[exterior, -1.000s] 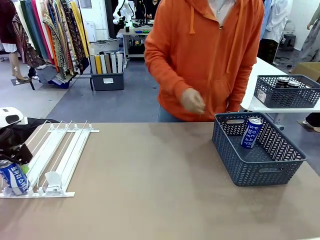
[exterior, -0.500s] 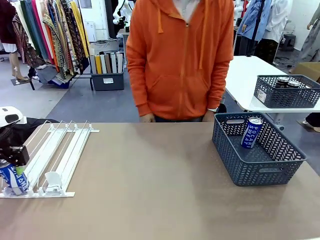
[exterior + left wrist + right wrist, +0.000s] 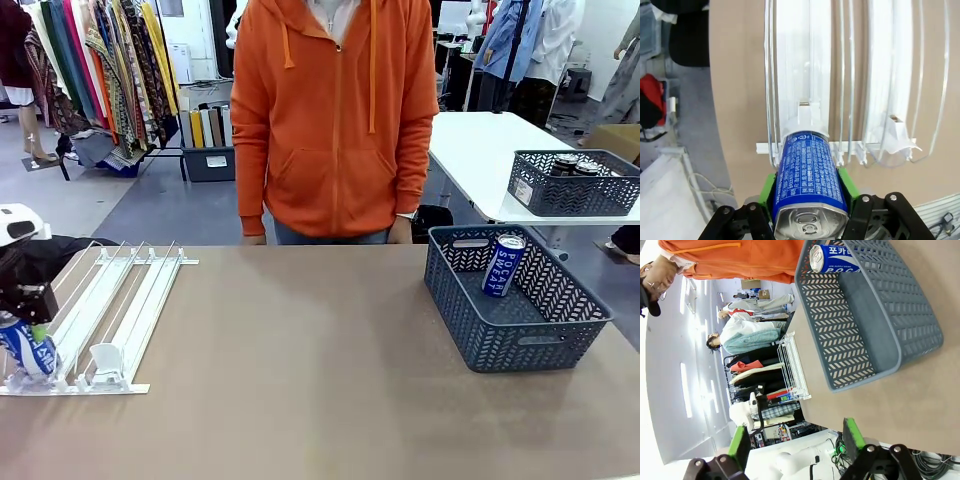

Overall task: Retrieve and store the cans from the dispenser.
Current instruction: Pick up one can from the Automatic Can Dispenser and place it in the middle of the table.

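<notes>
The left gripper is clamped with its green pads on either side of a slim blue drink can with white lettering, at the stopper end of the flat white railed dispenser on the table's left. The can's long axis runs along the fingers, in line with its lane, silver top towards the wrist. The dark grey mesh basket, where a second blue can stands, lies well apart to the right. The right gripper hangs wide apart, empty, nearer that basket.
</notes>
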Robot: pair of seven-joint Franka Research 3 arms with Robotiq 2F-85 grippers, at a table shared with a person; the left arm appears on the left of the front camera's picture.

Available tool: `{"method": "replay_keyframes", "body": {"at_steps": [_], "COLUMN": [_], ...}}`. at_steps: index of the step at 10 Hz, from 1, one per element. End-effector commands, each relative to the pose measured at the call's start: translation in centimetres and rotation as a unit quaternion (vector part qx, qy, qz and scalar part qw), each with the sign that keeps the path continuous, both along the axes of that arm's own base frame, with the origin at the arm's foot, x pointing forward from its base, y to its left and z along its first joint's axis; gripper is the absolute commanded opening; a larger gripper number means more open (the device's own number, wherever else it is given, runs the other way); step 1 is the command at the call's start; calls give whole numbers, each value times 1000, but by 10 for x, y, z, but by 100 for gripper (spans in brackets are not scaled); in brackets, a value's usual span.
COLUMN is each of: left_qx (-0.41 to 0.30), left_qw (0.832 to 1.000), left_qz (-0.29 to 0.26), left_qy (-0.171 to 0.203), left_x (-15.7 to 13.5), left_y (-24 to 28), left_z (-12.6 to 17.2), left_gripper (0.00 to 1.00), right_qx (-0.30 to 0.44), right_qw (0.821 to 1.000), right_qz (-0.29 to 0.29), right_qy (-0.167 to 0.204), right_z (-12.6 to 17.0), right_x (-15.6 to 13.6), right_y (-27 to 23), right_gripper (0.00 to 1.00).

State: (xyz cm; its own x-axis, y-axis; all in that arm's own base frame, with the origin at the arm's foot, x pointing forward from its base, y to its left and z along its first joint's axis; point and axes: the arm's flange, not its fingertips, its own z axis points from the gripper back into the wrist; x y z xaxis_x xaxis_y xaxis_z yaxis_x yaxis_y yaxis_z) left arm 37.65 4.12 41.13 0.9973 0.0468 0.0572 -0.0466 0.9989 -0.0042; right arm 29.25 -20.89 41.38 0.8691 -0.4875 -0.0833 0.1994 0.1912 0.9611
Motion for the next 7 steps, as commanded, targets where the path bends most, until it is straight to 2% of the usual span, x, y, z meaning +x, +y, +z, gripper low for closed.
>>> {"method": "replay_keyframes", "body": {"at_steps": [1, 2, 3, 5, 7], "left_qx": [-2, -3, 1, 4, -27], "left_qw": [999, 998, 997, 990, 979], "left_qz": [3, -6, -11, -27, -36], "left_qy": [-46, -55, -80, -138, -198], "left_x": [-35, -39, -50, -79, -111], "left_y": [-18, -23, -27, -30, -23], "left_z": [36, 65, 100, 147, 170], "left_gripper": [0, 0, 0, 0, 0], "right_qx": [2, 2, 2, 2, 2], "right_qw": [1000, 1000, 1000, 1000, 1000], "right_qz": [3, 3, 3, 3, 3], "right_qy": [3, 3, 3, 3, 3], "right_z": [3, 3, 3, 3, 3], "right_x": [-1, -1, -1, -1, -1], "right_y": [-1, -1, -1, -1, -1], "right_gripper": [100, 100, 100, 100, 100]}}
